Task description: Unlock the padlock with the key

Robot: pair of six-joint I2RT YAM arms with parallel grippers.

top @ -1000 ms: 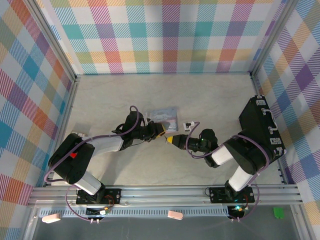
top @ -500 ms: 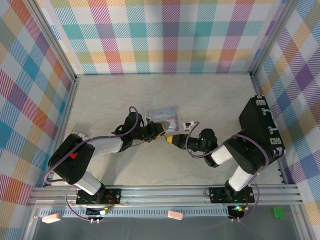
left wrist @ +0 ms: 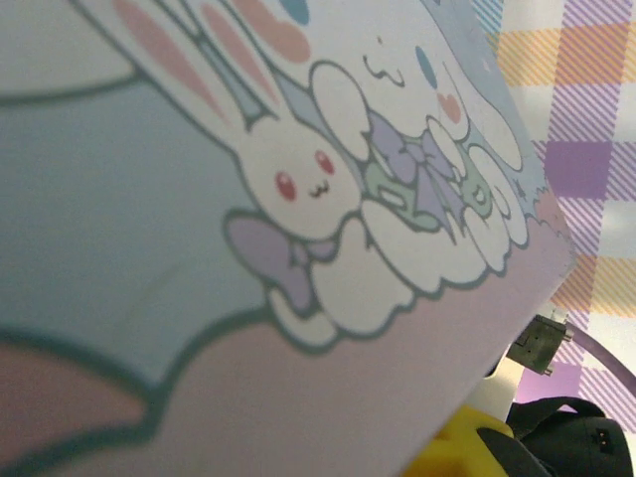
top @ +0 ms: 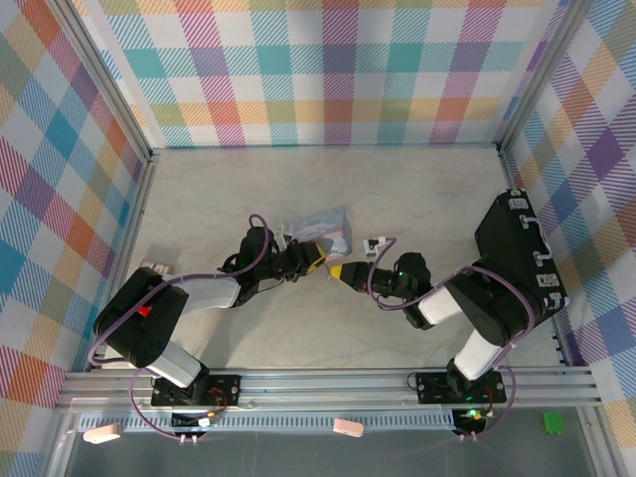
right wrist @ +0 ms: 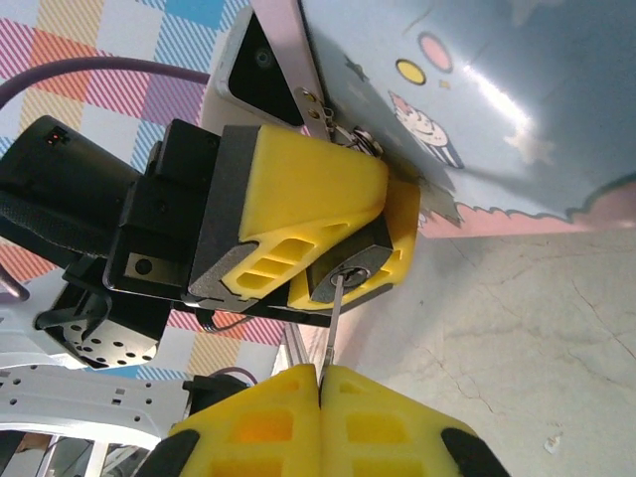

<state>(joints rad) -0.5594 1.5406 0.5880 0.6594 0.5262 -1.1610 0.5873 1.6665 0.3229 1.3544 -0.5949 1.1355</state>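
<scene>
Padlock (right wrist: 346, 270) clamped in left jaws, key (right wrist: 332, 318) pinched in right jaws, both shifted leftward

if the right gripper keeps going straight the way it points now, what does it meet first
The padlock, clamped in the left gripper: the key pinched by the right gripper has its tip at the keyhole. Past it probably lies the tin, though depth there is unclear.

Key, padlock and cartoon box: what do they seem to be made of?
Key: bare metal, judging by its thin, grey, slightly shiny shaft. Padlock: probably dark metal, with a bright silvery ring round the keyhole. Box: likely printed sheet metal with a glossy coat, since it shows a streak of reflected light; plastic is possible.
</scene>
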